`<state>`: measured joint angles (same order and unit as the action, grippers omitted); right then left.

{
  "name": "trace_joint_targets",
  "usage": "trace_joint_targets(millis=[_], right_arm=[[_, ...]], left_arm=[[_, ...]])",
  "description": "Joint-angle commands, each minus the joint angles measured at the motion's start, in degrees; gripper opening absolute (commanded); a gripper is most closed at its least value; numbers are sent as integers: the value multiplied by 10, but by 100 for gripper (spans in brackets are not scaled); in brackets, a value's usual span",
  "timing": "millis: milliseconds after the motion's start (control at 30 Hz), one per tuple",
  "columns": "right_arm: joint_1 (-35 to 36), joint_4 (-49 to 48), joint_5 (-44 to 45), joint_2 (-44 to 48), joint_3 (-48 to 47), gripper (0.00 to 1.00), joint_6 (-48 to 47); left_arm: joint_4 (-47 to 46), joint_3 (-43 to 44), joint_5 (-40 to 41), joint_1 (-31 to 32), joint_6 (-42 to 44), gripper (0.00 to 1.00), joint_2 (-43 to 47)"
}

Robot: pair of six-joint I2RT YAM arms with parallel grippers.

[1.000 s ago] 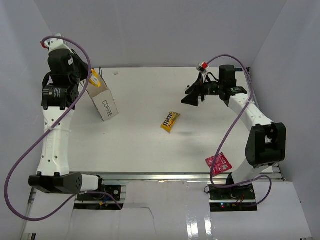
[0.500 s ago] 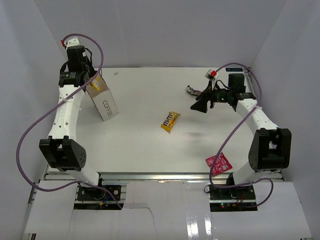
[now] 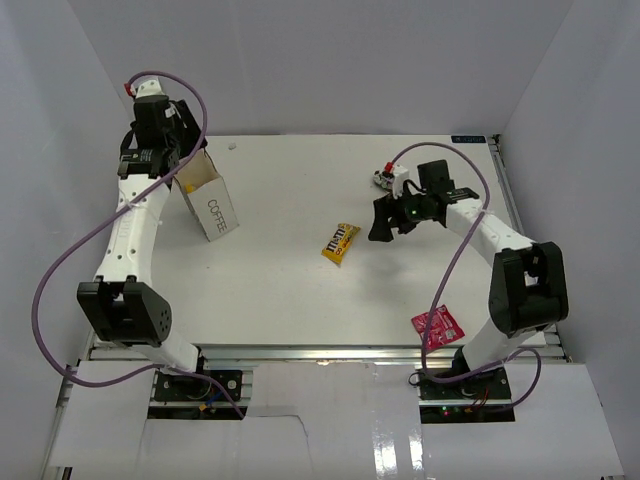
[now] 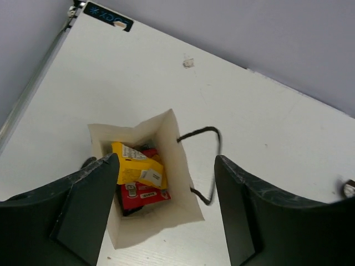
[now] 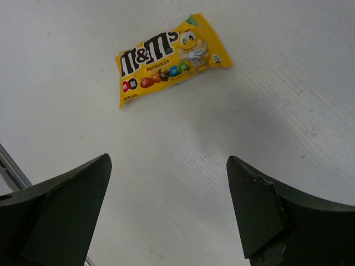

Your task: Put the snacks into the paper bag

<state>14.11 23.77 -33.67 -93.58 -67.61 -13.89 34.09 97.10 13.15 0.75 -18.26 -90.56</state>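
On the bench [image 3: 300, 290], the bag [image 3: 208, 205] stood at far left with packets [image 4: 138, 177] inside. The left hand [image 4: 166, 160] hung open and empty over its mouth and should lift straight up, clear of the handle [image 4: 199, 131]. The right hand [image 5: 167, 160], open, hovered near the loose yellow packet [image 5: 172, 58]; it should straddle the narrow width before closing. A red packet [image 3: 438, 325] lay at the near right edge.

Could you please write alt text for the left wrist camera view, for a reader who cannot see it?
View down into the open white paper bag, which holds a yellow packet lying on top of a red packet. The left gripper, open and empty, frames the bag, whose thin black handle loops out over the white table.
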Motion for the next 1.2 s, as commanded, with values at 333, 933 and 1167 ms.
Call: trace_joint_targets(millis=[333, 933, 1167], right_arm=[[161, -50, 264, -142, -122, 93, 446], [231, -34, 389, -179, -90, 88, 497], [231, -48, 398, -184, -71, 79, 492]], left_arm=[[-198, -260, -304, -3, -181, 87, 336], [-254, -438, -386, -2, -344, 87, 440], [-282, -475, -397, 2, -368, 87, 442]])
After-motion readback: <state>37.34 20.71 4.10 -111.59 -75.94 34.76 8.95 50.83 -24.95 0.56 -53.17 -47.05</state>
